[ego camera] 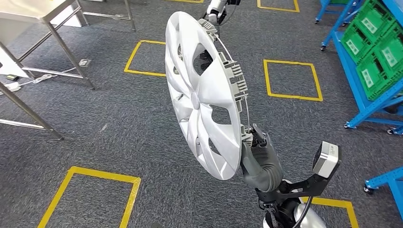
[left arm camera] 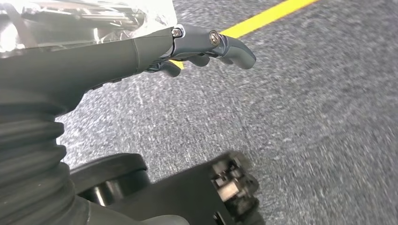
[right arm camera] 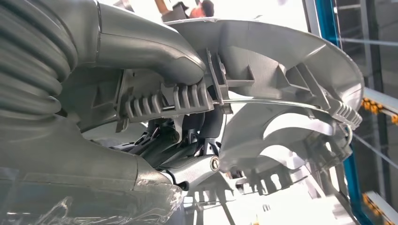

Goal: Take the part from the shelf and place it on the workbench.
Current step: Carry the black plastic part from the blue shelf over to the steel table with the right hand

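Right hand (ego camera: 259,154) grips the lower rim of a silver wheel cover (ego camera: 199,95), fingers clamped on the edge beside the grey clips and wire ring. The cover stands on edge, tilted, held up in the air over grey carpet (ego camera: 119,118) marked with yellow tape squares (ego camera: 292,78). In the right wrist view the thumb (right arm camera: 155,51) presses over a ribbed clip on the back of the cover (right arm camera: 281,61), darker fingers wrapped beneath it.

Left hand (left arm camera: 197,47) hangs over the carpet (left arm camera: 305,117) near a yellow line (left arm camera: 263,18); fingers slightly bent and apart, nothing in them.

Blue rack (ego camera: 354,71) with green crates (ego camera: 375,42) stands at right. Metal table legs (ego camera: 66,47) at upper left, well apart from the cover.
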You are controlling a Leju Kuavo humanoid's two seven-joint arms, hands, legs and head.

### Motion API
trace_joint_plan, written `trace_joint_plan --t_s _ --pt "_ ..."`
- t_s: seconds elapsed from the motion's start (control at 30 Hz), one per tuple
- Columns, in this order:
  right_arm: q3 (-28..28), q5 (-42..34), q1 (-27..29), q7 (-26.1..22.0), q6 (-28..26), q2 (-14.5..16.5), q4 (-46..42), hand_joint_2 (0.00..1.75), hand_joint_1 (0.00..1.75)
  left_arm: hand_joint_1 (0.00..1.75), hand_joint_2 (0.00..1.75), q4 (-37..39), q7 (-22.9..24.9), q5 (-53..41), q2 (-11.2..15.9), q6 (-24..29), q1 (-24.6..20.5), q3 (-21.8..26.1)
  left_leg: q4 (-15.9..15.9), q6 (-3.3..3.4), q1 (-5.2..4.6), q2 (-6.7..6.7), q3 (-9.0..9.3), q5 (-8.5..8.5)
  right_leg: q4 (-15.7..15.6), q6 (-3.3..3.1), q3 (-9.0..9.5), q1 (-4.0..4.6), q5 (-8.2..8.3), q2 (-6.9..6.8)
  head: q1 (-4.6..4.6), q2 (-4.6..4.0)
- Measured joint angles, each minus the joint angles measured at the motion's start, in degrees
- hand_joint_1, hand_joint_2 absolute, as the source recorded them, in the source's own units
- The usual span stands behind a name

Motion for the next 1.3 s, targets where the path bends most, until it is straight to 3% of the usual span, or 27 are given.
trace_joint_plan --t_s 0.07,0.13,0.2,0.27,0.33,0.4,0.47,0.5,0.57,0.63,0.7,0.77,0.83,0.87,0.93,0.97,1.0,1.03,1.07,1.13,1.2,1.27,1.3 --pt "-0.01 -0.04 0.05 0.02 -0.08 -0.02 0.01 1.75 1.75 0.00 1.75 0.00 0.00 0.03 -0.01 -0.01 0.06 0.00 0.29 -0.18 0.02 -1.85 0.13 -0.20 -5.52 -0.25 1.64 -0.04 4.60 0.91 0.06 0.00" --pt "-0.02 -0.05 0.08 0.02 -0.11 -0.06 0.04 1.75 1.75 0.00 1.75 0.00 0.04 0.04 -0.03 -0.02 0.04 0.00 0.89 -0.67 0.07 -3.45 -0.22 -0.44 -11.97 -0.47 4.05 -0.25 7.65 3.53 0.09 0.00" --pt "-0.01 -0.06 0.07 -0.01 -0.10 -0.07 0.07 1.75 1.75 0.00 1.75 0.01 0.11 0.05 -0.07 -0.03 0.11 -0.01 1.17 -1.29 0.34 -4.73 -0.81 -0.36 -14.19 -0.67 4.91 -0.20 7.74 4.82 0.04 0.00" --pt "-0.02 -0.07 0.00 -0.02 -0.09 -0.09 0.08 1.75 1.75 0.00 1.75 0.02 0.16 0.05 -0.08 -0.04 0.34 -0.02 1.08 -1.93 0.60 -5.43 -1.04 -0.27 -14.70 -1.13 5.26 -0.11 7.75 3.68 0.04 0.00" --pt "-0.04 -0.08 0.01 -0.02 -0.10 -0.07 0.09 1.75 1.75 0.00 1.75 0.02 0.17 0.05 -0.04 -0.03 0.40 -0.02 2.79 -2.70 0.42 -3.12 -1.78 -1.36 -15.26 -1.72 5.98 -0.26 7.80 2.20 -0.36 0.00" --pt "-0.03 -0.12 0.08 -0.04 -0.12 -0.02 0.10 1.75 1.75 0.00 1.75 0.02 0.17 0.05 -0.01 -0.02 0.20 -0.02 8.49 -3.38 0.46 0.29 -4.50 -4.05 -15.52 -2.17 6.64 -0.23 7.59 0.53 -0.85 0.00" --pt "-0.03 -0.21 0.09 -0.04 -0.13 -0.01 0.11 1.75 1.75 0.00 1.75 0.02 0.17 0.05 0.00 -0.03 0.13 -0.03 14.56 -3.75 0.80 1.41 -7.63 -5.94 -15.51 -2.33 7.03 -0.15 7.24 -1.11 -0.94 0.00" --pt "-0.02 -0.26 0.09 -0.04 -0.13 -0.01 0.11 1.75 1.75 0.00 1.75 0.02 0.17 0.05 0.01 -0.03 0.20 -0.03 15.36 -3.83 0.93 1.57 -8.10 -5.55 -15.51 -2.29 7.23 -0.15 7.05 -1.86 -0.94 0.00" --pt "-0.01 -0.27 0.08 -0.04 -0.12 0.01 0.11 1.75 1.75 0.00 1.75 0.03 0.20 0.05 0.04 -0.03 0.29 -0.04 10.61 -3.64 0.95 2.32 -5.74 -2.05 -15.51 -2.05 7.84 -0.14 6.58 -3.24 -0.96 0.00" --pt "0.01 -0.27 0.07 -0.04 -0.10 0.02 0.11 1.75 1.75 0.00 1.75 0.03 0.23 0.05 0.06 -0.03 0.17 -0.03 3.74 -2.99 0.35 4.81 -2.13 0.44 -15.58 -1.58 8.49 0.02 6.04 -4.48 -1.02 0.00" --pt "0.01 -0.27 0.05 -0.03 -0.10 0.02 0.12 1.75 1.75 0.00 1.75 0.03 0.28 0.05 0.05 -0.02 0.05 -0.03 1.11 -2.08 -0.38 6.28 -0.95 0.35 -15.76 -0.97 8.86 0.24 5.70 -5.63 -1.02 0.00" --pt "0.02 -0.27 0.01 -0.03 -0.11 0.02 0.13 1.75 1.75 0.00 1.75 0.04 0.41 0.06 0.09 -0.02 0.20 -0.02 0.60 -1.23 -0.48 5.27 -0.93 0.35 -16.07 -0.30 9.30 0.26 5.40 -6.70 -0.95 0.00" --pt "0.01 -0.27 -0.08 -0.03 -0.10 0.02 0.14 1.75 1.75 0.00 1.75 0.04 0.50 0.06 0.13 0.00 0.37 -0.02 -0.09 -0.56 -0.22 4.04 -0.44 0.51 -14.96 0.16 9.20 0.11 4.20 -5.08 -0.75 0.00" --pt "0.00 -0.28 -0.09 -0.04 -0.10 0.02 0.15 1.75 1.75 0.00 1.75 0.04 0.50 0.05 0.13 0.00 0.32 -0.02 -0.36 -0.26 -0.06 3.47 -0.17 0.58 -12.78 0.22 8.23 0.05 2.92 -3.43 -0.55 0.00" --pt "0.02 -0.28 0.04 -0.05 -0.10 0.02 0.20 1.75 1.75 0.00 1.75 0.04 0.50 0.05 0.09 0.00 0.12 -0.02 -0.36 0.13 -0.10 2.11 -0.10 0.50 -5.59 0.12 4.31 0.06 0.02 -0.66 -0.21 0.00" --pt "0.03 -0.27 0.13 -0.05 -0.11 0.02 0.23 1.75 1.75 0.00 1.75 0.04 0.50 0.05 0.08 -0.02 0.08 -0.02 -0.29 0.20 -0.13 1.31 -0.09 0.44 -2.44 0.12 2.34 0.07 -0.70 -0.22 -0.12 0.00" --pt "0.03 -0.27 0.18 -0.05 -0.11 0.02 0.25 1.75 1.75 0.00 1.75 0.04 0.50 0.05 0.08 -0.02 0.10 -0.02 -0.17 0.25 -0.16 0.49 -0.07 0.35 -0.92 0.13 1.07 0.06 -0.36 -0.07 -0.09 0.00" --pt "0.03 -0.27 0.19 -0.04 -0.11 0.02 0.26 1.75 1.75 0.00 1.75 0.04 0.50 0.05 0.09 -0.02 0.13 -0.02 -0.01 0.23 -0.15 -0.36 -0.04 0.25 -1.55 0.15 0.80 0.02 1.12 0.00 -0.09 0.00" --pt "0.02 -0.27 0.19 -0.04 -0.13 0.02 0.26 1.75 1.75 0.00 1.75 0.04 0.50 0.05 0.09 -0.03 0.15 -0.02 0.24 0.11 -0.10 -1.26 0.01 0.09 -4.22 0.14 1.50 -0.05 3.51 0.36 -0.07 0.00" --pt "0.02 -0.27 0.21 -0.02 -0.16 0.01 0.29 1.75 1.75 0.00 1.75 0.05 0.54 0.05 0.09 -0.03 0.12 -0.02 0.97 -0.39 0.05 -2.92 -0.14 -0.34 -10.59 0.06 3.79 -0.34 7.22 2.75 -0.07 0.00" --pt "0.04 -0.27 0.21 -0.01 -0.17 0.01 0.31 1.75 1.75 0.00 1.75 0.05 0.62 0.05 0.10 -0.05 0.06 -0.02 1.52 -1.04 0.30 -4.24 -0.75 -0.46 -13.66 -0.17 5.01 -0.39 7.74 4.69 -0.13 0.00" --pt "0.04 -0.27 0.09 -0.01 -0.17 0.03 0.29 1.75 1.75 0.00 1.75 0.05 0.67 0.05 0.09 -0.09 0.18 -0.03 1.46 -1.74 0.58 -5.43 -1.17 -0.25 -14.32 -0.67 5.32 -0.25 7.48 4.01 -0.16 0.00" --pt "0.03 -0.27 0.04 0.01 -0.17 0.05 0.29 1.75 1.75 0.00 1.75 0.05 0.68 0.05 0.08 -0.11 0.31 -0.03 1.51 -2.05 0.56 -5.21 -1.22 -0.36 -14.67 -1.00 5.63 -0.28 7.56 3.32 -0.19 0.00"
